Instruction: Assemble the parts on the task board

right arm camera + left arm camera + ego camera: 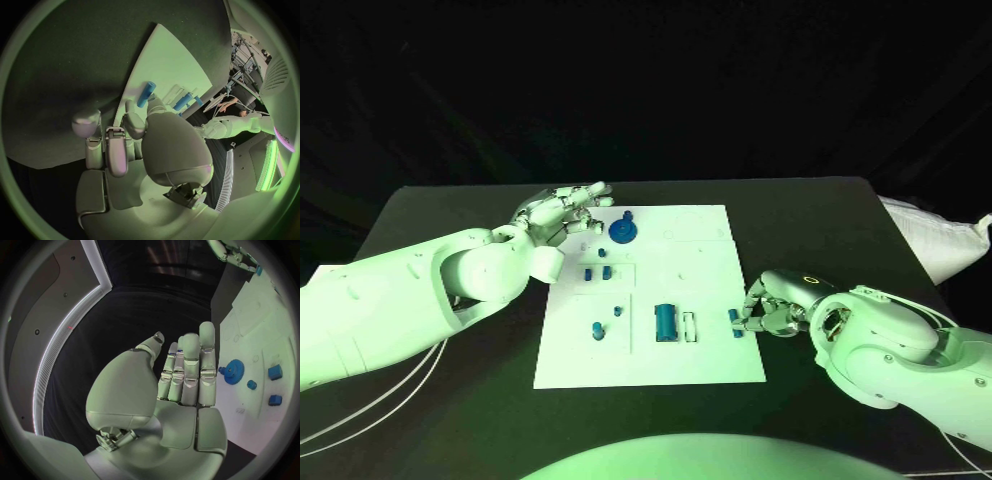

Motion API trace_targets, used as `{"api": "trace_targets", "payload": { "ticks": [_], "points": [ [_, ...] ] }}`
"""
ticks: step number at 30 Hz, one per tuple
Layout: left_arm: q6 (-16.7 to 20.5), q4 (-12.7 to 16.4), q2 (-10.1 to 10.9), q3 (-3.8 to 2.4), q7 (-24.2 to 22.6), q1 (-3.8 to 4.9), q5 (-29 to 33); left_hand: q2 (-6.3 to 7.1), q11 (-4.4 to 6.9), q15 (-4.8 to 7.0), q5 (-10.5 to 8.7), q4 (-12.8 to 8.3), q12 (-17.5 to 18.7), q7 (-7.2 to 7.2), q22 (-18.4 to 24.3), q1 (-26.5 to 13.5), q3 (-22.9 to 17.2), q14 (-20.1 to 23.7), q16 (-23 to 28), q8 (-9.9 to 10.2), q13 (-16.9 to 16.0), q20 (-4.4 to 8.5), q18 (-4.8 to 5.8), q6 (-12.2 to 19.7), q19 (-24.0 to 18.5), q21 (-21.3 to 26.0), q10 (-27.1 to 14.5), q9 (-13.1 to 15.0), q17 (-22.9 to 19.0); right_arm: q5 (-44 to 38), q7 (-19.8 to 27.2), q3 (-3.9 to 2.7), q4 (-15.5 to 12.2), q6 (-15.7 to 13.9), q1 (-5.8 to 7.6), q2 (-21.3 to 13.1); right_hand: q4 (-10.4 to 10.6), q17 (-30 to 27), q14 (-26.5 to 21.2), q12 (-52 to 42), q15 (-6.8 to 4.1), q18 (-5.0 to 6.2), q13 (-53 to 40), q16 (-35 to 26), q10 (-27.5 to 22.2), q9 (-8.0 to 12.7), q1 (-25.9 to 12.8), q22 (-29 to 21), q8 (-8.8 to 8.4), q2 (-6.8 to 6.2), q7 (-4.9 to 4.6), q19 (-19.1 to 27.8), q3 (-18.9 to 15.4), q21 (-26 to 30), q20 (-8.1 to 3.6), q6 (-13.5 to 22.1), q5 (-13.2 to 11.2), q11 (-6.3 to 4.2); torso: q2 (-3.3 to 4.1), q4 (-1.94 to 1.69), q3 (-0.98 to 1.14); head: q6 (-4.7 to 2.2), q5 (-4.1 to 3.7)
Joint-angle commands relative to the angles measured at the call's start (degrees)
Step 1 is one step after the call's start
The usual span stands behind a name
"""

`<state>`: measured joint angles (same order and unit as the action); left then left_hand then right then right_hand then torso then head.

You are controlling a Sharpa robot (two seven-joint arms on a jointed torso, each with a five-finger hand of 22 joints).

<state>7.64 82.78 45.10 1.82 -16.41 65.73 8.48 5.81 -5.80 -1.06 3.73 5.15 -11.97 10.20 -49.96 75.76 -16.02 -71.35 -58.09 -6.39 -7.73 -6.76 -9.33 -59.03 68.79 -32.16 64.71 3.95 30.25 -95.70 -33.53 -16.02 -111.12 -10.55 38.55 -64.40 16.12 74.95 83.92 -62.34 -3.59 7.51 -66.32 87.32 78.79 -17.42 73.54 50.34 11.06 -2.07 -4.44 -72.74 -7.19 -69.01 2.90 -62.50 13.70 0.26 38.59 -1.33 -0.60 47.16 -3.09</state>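
Observation:
The white task board lies in the middle of the black table. A blue gear stands near its far left corner, and several small blue parts sit down its left side. A larger blue part lies near the board's middle. My left hand hovers by the far left corner with fingers stretched out and nothing in them. My right hand is at the board's right edge and reaches for a small blue peg at its fingertips.
A white cloth bundle lies at the table's right edge. Bare black tabletop surrounds the board on all sides. More small blue parts stand on the board beside the gear.

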Motion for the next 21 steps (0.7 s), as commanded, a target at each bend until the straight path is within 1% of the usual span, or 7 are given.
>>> {"api": "trace_targets", "payload": {
  "ticks": [1, 6, 10, 14, 16, 18, 21],
  "points": [
    [-0.98, 0.03, -0.04, -0.04, -0.36, -0.01, -0.21, -0.14, -0.07, -0.08, -0.27, 0.05, -0.24, -0.09, 0.05, 0.51, 0.28, 0.41, 0.12, -0.25, -0.09, -0.18, -1.09, 0.33, 0.35, 0.27, -0.43, -0.07, -0.06, -1.85, -0.51, 0.08, 0.08, 2.58, -0.26, 0.55, -0.17, 9.75, 4.98, 0.18, -0.06, -0.2, -0.13, -0.2, -0.17, -0.15, 1.11, -0.08, 0.3, -0.12, -0.01, 0.48, -0.44, 0.28, -0.17, -0.58, -0.35, -0.22, 0.02, -0.03, 0.0, 0.11, 0.11],
    [-1.02, -0.04, -0.05, -0.04, -0.33, -0.02, -0.21, -0.15, -0.08, -0.08, -0.27, 0.05, -0.25, -0.09, 0.05, 0.52, 0.3, 0.41, 0.11, -0.26, -0.1, -0.18, -1.09, 0.33, 0.35, 0.27, -0.44, -0.07, -0.06, -2.49, -0.44, 0.09, 0.15, 3.1, -0.82, 1.55, -0.85, 9.81, 5.0, 0.2, -0.2, -0.21, -0.22, -0.19, -0.14, -0.47, 2.9, -0.11, 0.28, -0.21, 0.09, 0.47, -0.54, 0.35, -0.32, -0.87, -0.67, -0.35, 0.01, -0.1, 0.0, 0.26, 0.18],
    [-1.03, -0.1, -0.02, -0.04, -0.33, -0.03, -0.21, -0.2, -0.09, -0.09, -0.27, 0.06, -0.32, -0.08, 0.08, 0.6, 0.42, 0.43, 0.08, -0.28, -0.1, -0.19, -1.09, 0.37, 0.36, 0.32, -0.5, -0.07, -0.07, -3.01, -0.42, 0.09, 0.24, 3.6, -1.1, 2.33, -1.82, 9.84, 5.01, 0.33, -0.31, -0.21, -0.22, -0.18, -0.17, -0.71, 5.11, -0.14, 0.19, 0.32, 0.18, 0.45, 0.0, 0.41, -0.42, -1.0, -1.14, -0.46, 0.02, 0.01, 0.01, 0.31, 0.28],
    [-1.06, -0.15, -0.04, -0.04, -0.3, -0.04, -0.21, -0.2, -0.09, -0.09, -0.27, 0.06, -0.32, -0.08, 0.08, 0.6, 0.42, 0.43, 0.08, -0.28, -0.1, -0.19, -1.09, 0.37, 0.36, 0.32, -0.5, -0.07, -0.07, -4.66, -0.46, 0.09, 0.42, 4.61, -1.24, 3.07, -3.77, 9.92, 5.03, 0.61, -0.58, -0.2, -0.16, -0.16, -0.3, -0.98, 9.2, -0.15, 0.05, 1.79, 0.42, 0.41, 2.25, 0.47, -0.62, -1.17, -5.21, -0.72, -0.02, -0.06, -0.01, 0.31, 0.28],
    [-1.06, -0.15, -0.06, -0.04, -0.29, -0.04, -0.21, -0.2, -0.09, -0.09, -0.27, 0.06, -0.32, -0.08, 0.08, 0.6, 0.42, 0.43, 0.08, -0.28, -0.1, -0.19, -1.09, 0.37, 0.36, 0.32, -0.5, -0.07, -0.07, -5.81, -0.5, 0.1, 0.56, 5.53, -1.27, 3.48, -5.49, 9.94, 5.03, 1.1, -0.73, -0.18, 0.09, -0.16, -0.63, -1.01, 12.45, -0.27, -0.19, 2.5, 0.5, 0.46, 4.29, 0.58, -0.78, -1.03, -7.44, -0.84, -0.02, -0.04, -0.07, 0.4, 0.25],
    [-1.07, -0.14, -0.08, -0.04, -0.28, -0.04, -0.21, -0.2, -0.09, -0.09, -0.27, 0.06, -0.32, -0.08, 0.08, 0.6, 0.42, 0.43, 0.08, -0.28, -0.1, -0.19, -1.09, 0.37, 0.36, 0.32, -0.5, -0.07, -0.07, -7.23, -0.52, 0.12, 0.77, 6.33, -1.3, 3.87, -6.58, 10.06, 5.05, 1.48, -0.52, -0.19, 0.23, -0.1, -0.86, -1.0, 14.33, -0.32, -0.49, 2.68, 0.27, 0.5, 6.14, 0.66, -0.87, -1.06, -9.14, -0.7, -0.03, -0.04, -0.09, 0.45, 0.29],
    [-1.09, -0.1, -0.09, -0.04, -0.27, -0.04, -0.21, -0.2, -0.09, -0.09, -0.27, 0.06, -0.32, -0.08, 0.08, 0.6, 0.42, 0.43, 0.08, -0.28, -0.1, -0.19, -1.09, 0.37, 0.36, 0.32, -0.5, -0.07, -0.07, -9.22, -0.54, 0.17, 1.13, 7.12, -1.34, 4.38, -7.11, 10.06, 5.04, 1.76, -0.51, -0.23, 0.39, -0.11, -0.99, -0.97, 14.94, -0.4, -0.73, 2.28, 0.17, 0.56, 6.97, 0.74, -0.76, -1.02, -9.45, -0.63, -0.04, -0.06, -0.07, 0.46, 0.4]
  ]
}}
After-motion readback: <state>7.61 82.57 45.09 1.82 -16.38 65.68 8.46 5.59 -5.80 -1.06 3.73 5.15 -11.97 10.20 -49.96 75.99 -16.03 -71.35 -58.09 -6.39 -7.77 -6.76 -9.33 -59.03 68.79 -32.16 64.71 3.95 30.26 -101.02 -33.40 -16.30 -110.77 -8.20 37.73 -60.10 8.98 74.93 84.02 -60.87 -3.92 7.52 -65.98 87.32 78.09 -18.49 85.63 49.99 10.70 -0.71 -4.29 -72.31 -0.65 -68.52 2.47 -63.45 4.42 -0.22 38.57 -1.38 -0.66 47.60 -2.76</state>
